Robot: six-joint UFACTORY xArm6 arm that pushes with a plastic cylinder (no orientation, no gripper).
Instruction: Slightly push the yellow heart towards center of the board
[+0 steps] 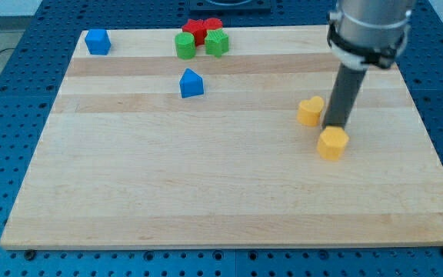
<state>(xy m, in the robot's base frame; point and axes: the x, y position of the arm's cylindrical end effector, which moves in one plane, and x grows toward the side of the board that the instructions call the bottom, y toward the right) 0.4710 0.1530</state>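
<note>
The yellow heart (310, 111) lies on the wooden board (206, 192) at the view's right, a little above mid-height. A second yellow block (332, 143), hexagon-like, lies just below and to its right. My tip (335, 125) stands between the two, close to the heart's right side and just above the second yellow block. The rod hangs from the grey arm at the view's top right. I cannot tell whether the tip touches either block.
A blue block (98, 41) sits at the top left corner. A blue triangle-like block (191, 83) lies left of centre near the top. Two green blocks (184, 45) (217, 43) and red blocks (202, 28) cluster at the top edge.
</note>
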